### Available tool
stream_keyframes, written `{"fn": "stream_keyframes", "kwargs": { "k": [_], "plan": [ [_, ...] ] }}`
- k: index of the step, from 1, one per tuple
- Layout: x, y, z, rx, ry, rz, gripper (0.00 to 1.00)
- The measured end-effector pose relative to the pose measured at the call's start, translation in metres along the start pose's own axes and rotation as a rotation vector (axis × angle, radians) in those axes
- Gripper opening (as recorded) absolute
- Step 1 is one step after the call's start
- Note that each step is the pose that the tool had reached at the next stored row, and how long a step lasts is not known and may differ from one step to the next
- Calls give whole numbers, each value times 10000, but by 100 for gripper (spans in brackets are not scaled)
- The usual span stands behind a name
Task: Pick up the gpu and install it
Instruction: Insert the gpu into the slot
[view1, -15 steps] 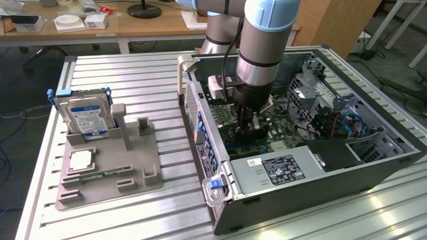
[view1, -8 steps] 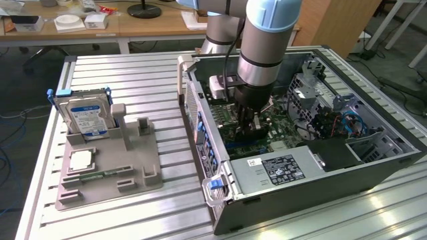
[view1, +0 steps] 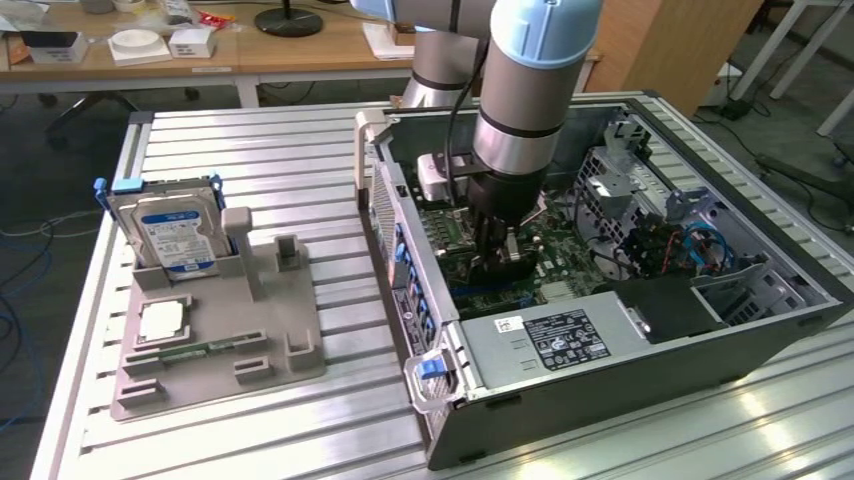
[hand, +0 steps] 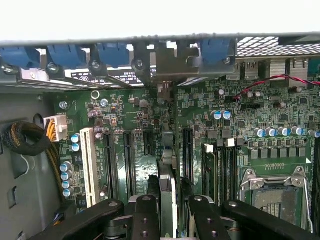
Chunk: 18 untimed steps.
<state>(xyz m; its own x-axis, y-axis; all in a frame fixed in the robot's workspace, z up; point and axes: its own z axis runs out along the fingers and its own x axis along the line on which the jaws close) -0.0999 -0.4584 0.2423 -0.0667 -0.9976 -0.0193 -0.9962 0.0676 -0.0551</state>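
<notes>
Tool (hand: 167, 212) grips gpu (hand: 168, 192) edge-on over motherboard (hand: 240, 130).

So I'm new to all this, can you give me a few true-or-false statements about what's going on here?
1. The gripper is down inside the open computer case. True.
2. The gripper is empty. False: it holds the gpu edge-on above the motherboard slots.
3. The hard drive is lying flat inside the case. False: it stands upright in the grey holder outside the case.
4. A processor chip lies on that grey holder. True.
</notes>
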Motion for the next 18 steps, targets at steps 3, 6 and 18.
{"fn": "stream_keyframes", "kwargs": {
  "k": [3, 6, 18],
  "plan": [
    [0, 1, 9, 0, -1, 0, 27],
    [2, 3, 31, -4, 10, -2, 27],
    [5, 26, 75, 28, 15, -11, 27]
  ]
}}
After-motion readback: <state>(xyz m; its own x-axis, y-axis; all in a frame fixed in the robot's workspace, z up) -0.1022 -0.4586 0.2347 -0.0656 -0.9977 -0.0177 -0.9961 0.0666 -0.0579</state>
